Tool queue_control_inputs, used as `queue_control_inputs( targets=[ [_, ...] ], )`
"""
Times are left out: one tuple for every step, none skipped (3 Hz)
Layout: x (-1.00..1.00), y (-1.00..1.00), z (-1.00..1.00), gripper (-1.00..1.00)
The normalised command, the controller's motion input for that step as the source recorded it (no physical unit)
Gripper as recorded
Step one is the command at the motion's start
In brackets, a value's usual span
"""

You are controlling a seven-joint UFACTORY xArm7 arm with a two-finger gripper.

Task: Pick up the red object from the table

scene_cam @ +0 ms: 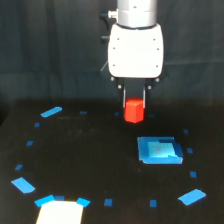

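Dark, nearly featureless backdrop is filling the room behind the rig, and it is blending into the black table (pixel 85 150) so that the far edge of the surface is hard to pick out.

At the centre, the gripper (pixel 134 104) is hanging straight down from the arm's white housing (pixel 136 50), and its two thin dark fingers (pixel 124 97) are sitting clamped on either side of the red object (pixel 134 111). The upper part of the block is sitting between the fingers, but its top face is mostly visible. Whether its underside is resting on the table or hanging just clear is not something I can make out; the dark surface is swallowing any shadow. The arm above the silver collar is being cut off by the top edge.

Toward four o'clock from the block, well apart from it, a flat blue square (pixel 159 150) is lying on the table, blurred at its edges. Small blue tape marks (pixel 30 143) are ringing the workspace, with a longer blue strip (pixel 51 111) at nine o'clock and a blue piece (pixel 192 197) at five o'clock. At seven o'clock a pale, overexposed patch (pixel 60 213) is being cropped by the bottom edge, too washed out to identify.
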Motion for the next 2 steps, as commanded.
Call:
queue_control_inputs(
  targets=[
    [-0.17, -0.54, -0.01, -0.78],
    [-0.38, -0.28, -0.57, -1.00]
  ],
)
